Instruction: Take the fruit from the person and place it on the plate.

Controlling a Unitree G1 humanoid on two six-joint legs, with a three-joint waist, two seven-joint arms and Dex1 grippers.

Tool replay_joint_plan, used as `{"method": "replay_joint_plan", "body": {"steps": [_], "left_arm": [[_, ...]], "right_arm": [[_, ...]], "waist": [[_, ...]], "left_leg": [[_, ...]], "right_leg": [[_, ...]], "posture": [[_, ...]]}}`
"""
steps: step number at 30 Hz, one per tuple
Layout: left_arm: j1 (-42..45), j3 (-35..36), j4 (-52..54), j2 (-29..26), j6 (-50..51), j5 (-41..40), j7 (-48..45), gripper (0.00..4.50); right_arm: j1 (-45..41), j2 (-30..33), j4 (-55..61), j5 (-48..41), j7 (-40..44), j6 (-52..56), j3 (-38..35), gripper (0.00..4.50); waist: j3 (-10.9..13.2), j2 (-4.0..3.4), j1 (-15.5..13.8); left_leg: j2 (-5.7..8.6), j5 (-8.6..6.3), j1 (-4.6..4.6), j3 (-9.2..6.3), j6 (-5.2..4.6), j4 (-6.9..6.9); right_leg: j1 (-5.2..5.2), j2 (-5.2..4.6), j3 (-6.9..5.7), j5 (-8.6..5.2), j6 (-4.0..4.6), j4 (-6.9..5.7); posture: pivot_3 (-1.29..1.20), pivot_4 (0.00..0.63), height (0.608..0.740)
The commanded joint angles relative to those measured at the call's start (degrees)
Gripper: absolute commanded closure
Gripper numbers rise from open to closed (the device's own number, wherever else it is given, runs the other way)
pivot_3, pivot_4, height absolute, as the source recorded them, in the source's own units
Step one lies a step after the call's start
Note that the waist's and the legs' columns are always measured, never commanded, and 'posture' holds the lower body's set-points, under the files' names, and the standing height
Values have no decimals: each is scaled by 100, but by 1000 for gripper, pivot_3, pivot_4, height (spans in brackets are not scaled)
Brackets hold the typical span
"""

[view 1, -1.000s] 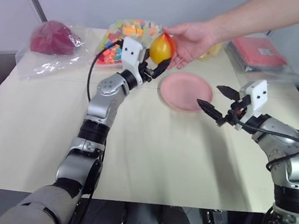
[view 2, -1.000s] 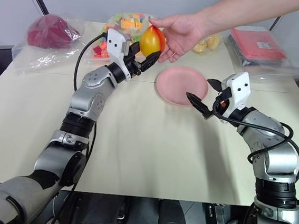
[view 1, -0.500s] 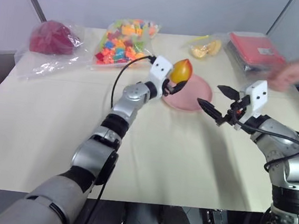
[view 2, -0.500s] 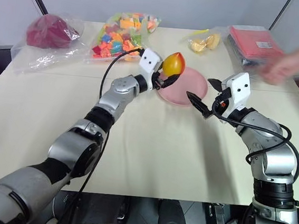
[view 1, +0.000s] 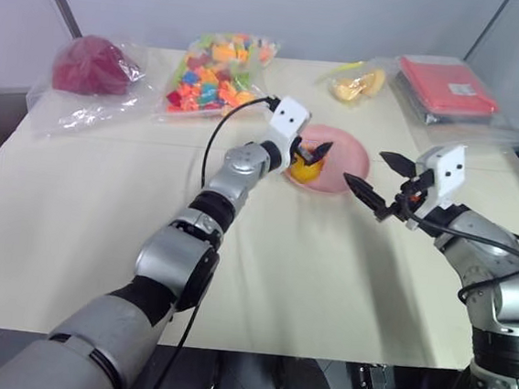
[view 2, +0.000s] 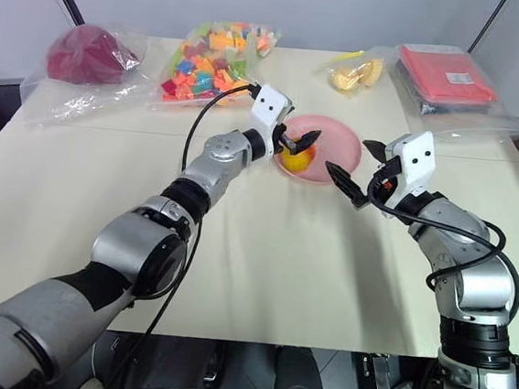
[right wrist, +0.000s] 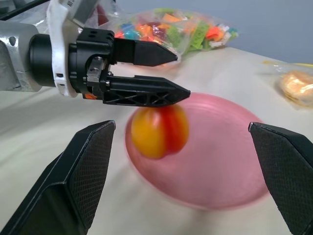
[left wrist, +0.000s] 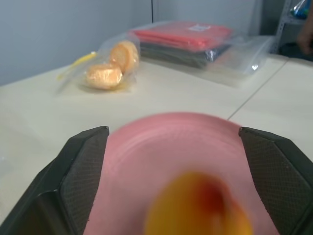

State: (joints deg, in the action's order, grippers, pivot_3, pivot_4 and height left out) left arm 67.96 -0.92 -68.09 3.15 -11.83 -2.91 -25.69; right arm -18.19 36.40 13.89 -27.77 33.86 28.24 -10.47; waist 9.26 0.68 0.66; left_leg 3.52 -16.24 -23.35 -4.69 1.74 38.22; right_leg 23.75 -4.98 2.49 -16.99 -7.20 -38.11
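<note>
Released from the spread left gripper (view 2: pixel 294 145), the fruit (view 2: pixel 293 158) is seen on the plate (view 2: pixel 338 147) at upper centre; smooth, firm and roll-prone, it is best clasped across its middle.

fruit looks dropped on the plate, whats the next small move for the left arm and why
Probably draw the left gripper straight back off the round pink plate. Its black fingers stand open, and the round yellow-orange fruit lies below them on the plate, no longer clamped. Backing away level should keep the fingers from nudging the fruit off.
</note>
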Motion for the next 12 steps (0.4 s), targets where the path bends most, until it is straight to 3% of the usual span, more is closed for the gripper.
{"method": "replay_joint_plan", "body": {"steps": [1, 9, 12], "left_arm": [[186, 270, 123, -34, -237, -116, 247, 56], [-83, 976, 1642, -592, 249, -809, 368, 56], [-1072, 1008, 3436, -1064, 1093, -1029, 200, 56]], "right_arm": [[-62, -14, 181, 3, -26, -124, -167, 0], [-376, -148, -335, 219, -138, -427, -165, 0], [-553, -225, -667, 390, -266, -672, -204, 0]], "waist": [[0, 0, 2], [0, -1, 27], [-2, -4, 27]], "left_leg": [[0, 0, 0, 0, 0, 0], [-4, 1, -2, 5, 2, -3], [-3, 1, -3, 6, 2, -3]], "right_leg": [[0, 0, 0, 0, 0, 0], [15, 1, 5, 0, 0, -7], [14, -1, 7, 0, 0, -7]], "posture": [[0, 150, 740], [0, 150, 740], [0, 150, 740]]}}
